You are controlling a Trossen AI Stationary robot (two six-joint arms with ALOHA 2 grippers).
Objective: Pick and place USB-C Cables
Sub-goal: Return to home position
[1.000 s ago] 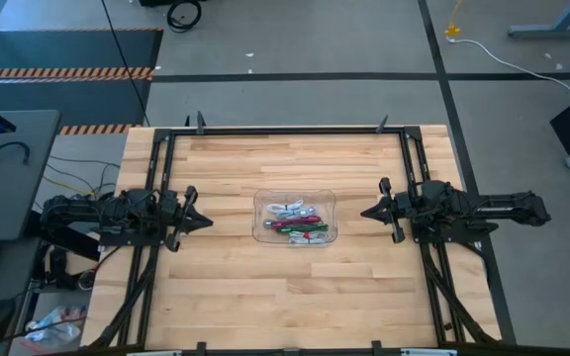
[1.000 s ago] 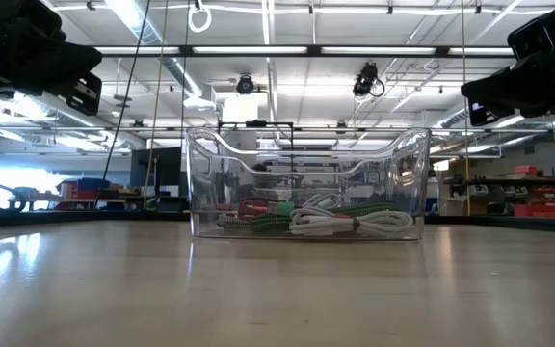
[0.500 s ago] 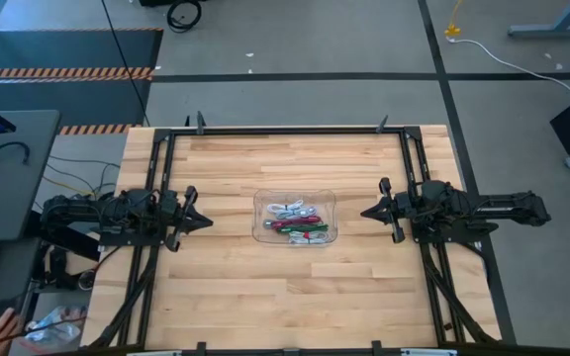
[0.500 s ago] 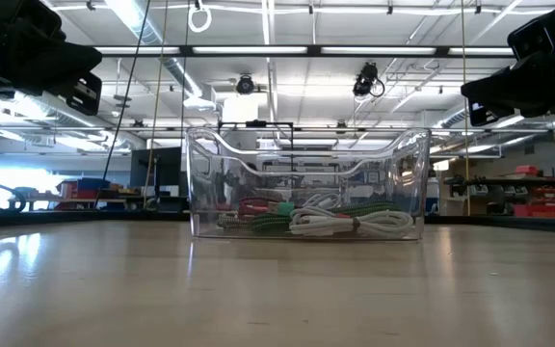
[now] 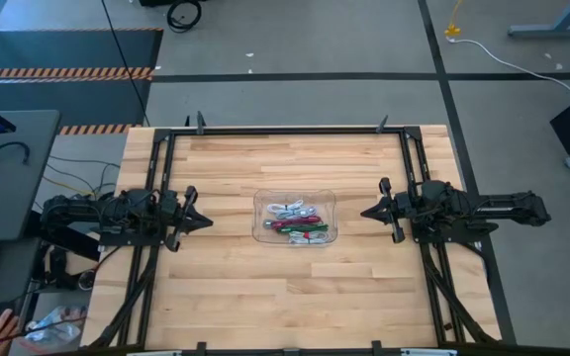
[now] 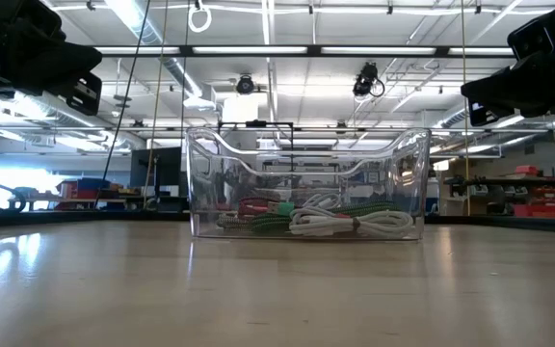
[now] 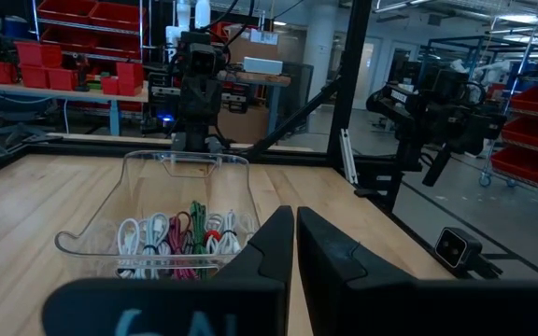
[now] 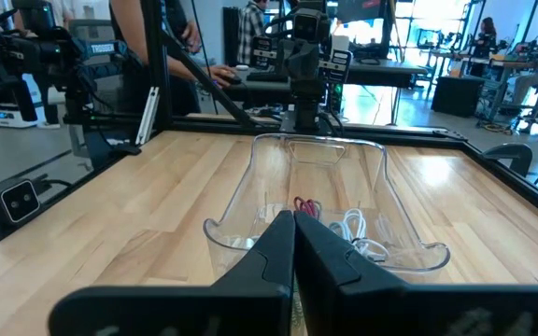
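The USB-C cables [image 5: 297,223] lie bundled inside the clear bin [image 5: 330,201] at the table's [image 5: 265,297] centre. The left pincer [image 5: 207,222] at nine o'clock and the right pincer [image 5: 365,212] at three o'clock hover, both pressed together.

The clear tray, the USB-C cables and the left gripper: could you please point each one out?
clear tray [image 6: 220,183]: low view, bare upper wall.
USB-C cables [image 5: 297,223]: high view, middle of the pile.
left gripper [image 5: 210,222]: high view, tips of its shut fingers.
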